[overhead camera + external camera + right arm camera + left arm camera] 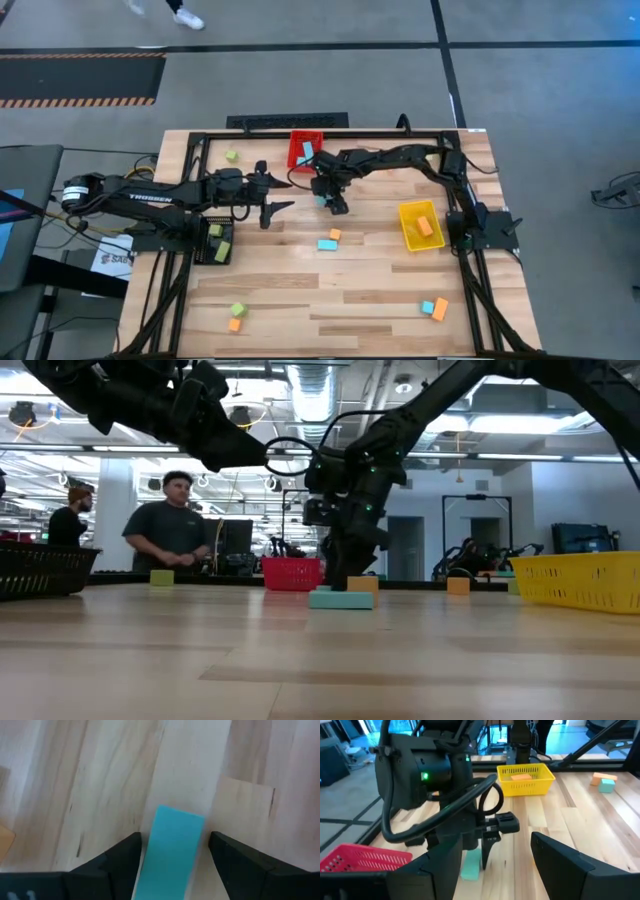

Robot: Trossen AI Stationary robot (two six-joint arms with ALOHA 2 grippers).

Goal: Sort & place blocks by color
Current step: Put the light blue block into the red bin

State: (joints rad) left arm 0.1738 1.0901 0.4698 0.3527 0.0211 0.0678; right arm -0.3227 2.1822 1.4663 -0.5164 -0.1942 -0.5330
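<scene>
High view shows the right gripper [333, 200] pointing down at the table [350, 300] just in front of the red bin [297, 158]. Its fingers [115, 857] stand open on either side of a light-blue block [170, 850]; whether they touch it I cannot tell. The left gripper [280, 195] hovers close by with its jaws spread apart and nothing between them. Other blocks lie scattered: a blue bar [326, 244] beside an orange cube [335, 234] mid-table, a green and an orange one near the front left, a blue and an orange pair at the front right. An orange block [424, 226] sits in the yellow bin [408, 212], a blue one in the red bin.
</scene>
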